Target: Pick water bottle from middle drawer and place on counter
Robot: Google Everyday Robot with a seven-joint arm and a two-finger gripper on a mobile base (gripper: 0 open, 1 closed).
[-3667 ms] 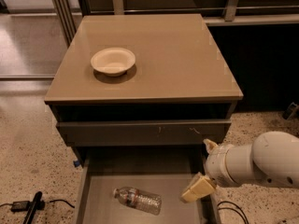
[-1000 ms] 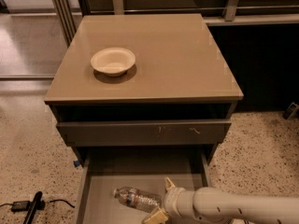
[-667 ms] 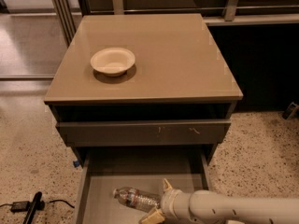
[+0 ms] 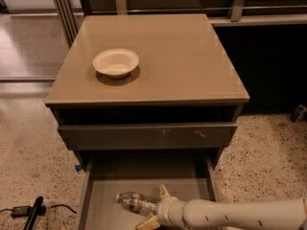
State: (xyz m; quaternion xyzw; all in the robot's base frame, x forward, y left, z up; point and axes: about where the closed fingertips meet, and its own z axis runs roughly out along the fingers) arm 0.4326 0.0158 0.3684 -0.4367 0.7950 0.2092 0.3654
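Claw [image 4: 154, 207] straddles crinkled water bottle [image 4: 133, 202] in middle drawer [image 4: 103, 190].

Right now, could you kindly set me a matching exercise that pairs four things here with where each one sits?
Things:
1. water bottle
2. bowl
3. pincer
4. black cabled object

Places:
A. on the speckled floor, at the left
B. low in the middle drawer, open about the bottle's right end
C. on the counter, towards its left
D. lying on its side on that drawer's bare floor

Pairs: 1-D, 2-C, 3-B, 4-A
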